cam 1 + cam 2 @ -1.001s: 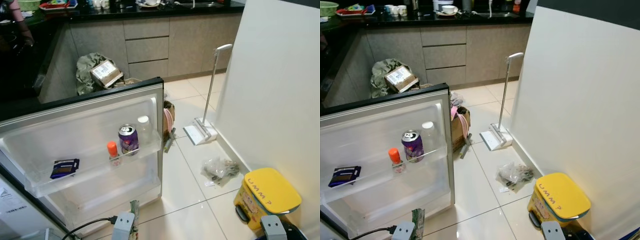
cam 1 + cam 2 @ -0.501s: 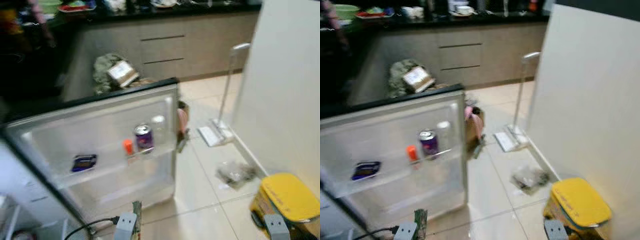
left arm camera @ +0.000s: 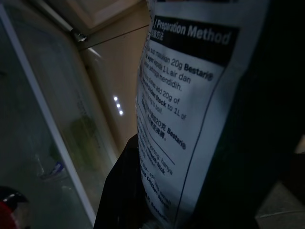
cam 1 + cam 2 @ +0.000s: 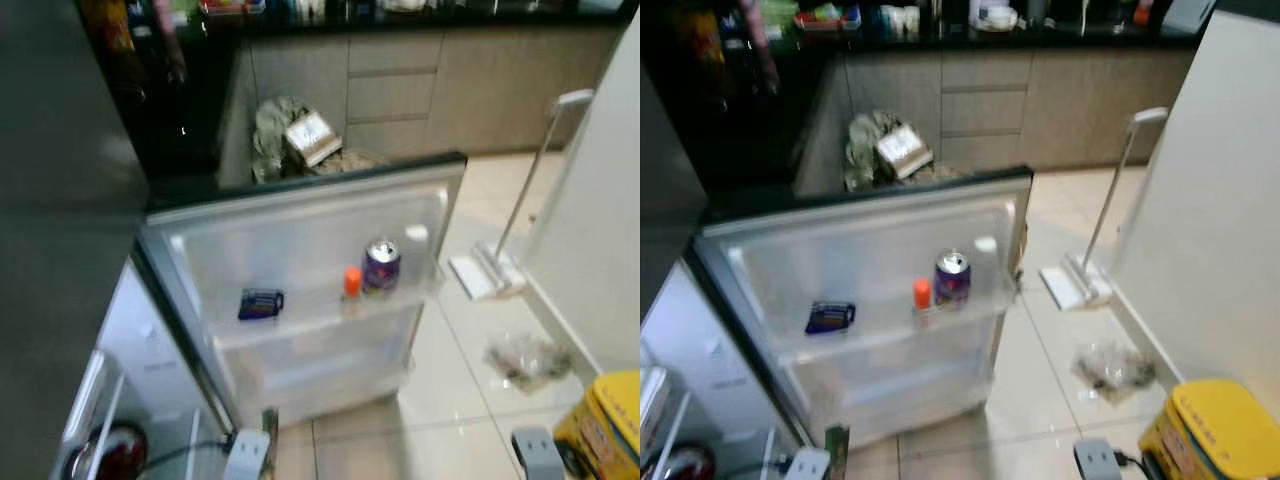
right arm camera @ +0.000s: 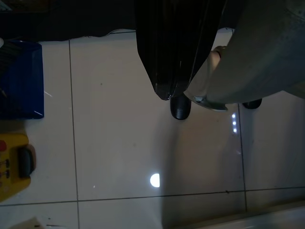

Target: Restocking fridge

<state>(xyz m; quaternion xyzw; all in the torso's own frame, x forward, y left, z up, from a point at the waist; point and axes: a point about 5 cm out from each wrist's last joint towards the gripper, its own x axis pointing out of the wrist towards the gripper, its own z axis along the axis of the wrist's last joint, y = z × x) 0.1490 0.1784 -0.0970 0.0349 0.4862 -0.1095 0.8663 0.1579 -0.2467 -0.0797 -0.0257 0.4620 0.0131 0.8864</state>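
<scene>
Packet (image 3: pixel 183 119) with white printed label sits pinched in the left end effector (image 3: pixel 143 191), held low near the open fridge door (image 4: pixel 300 240); right end effector (image 5: pixel 174 90) hangs pressed together.

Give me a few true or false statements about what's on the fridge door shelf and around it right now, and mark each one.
1. The purple can stands upright on the fridge door shelf. True.
2. The orange-capped bottle stands between the can and the dark blue packet. True.
3. The fridge door is shut. False: it stands wide open, its inner shelves facing the camera.
4. The yellow bin sits on the kitchen counter. False: it is on the floor by the white wall.
5. The left pincer holds a printed packet with a "Preparation Method" panel. True.
6. The white floor mop lies inside the fridge. False: it stands on the tiles beside the wall.
</scene>
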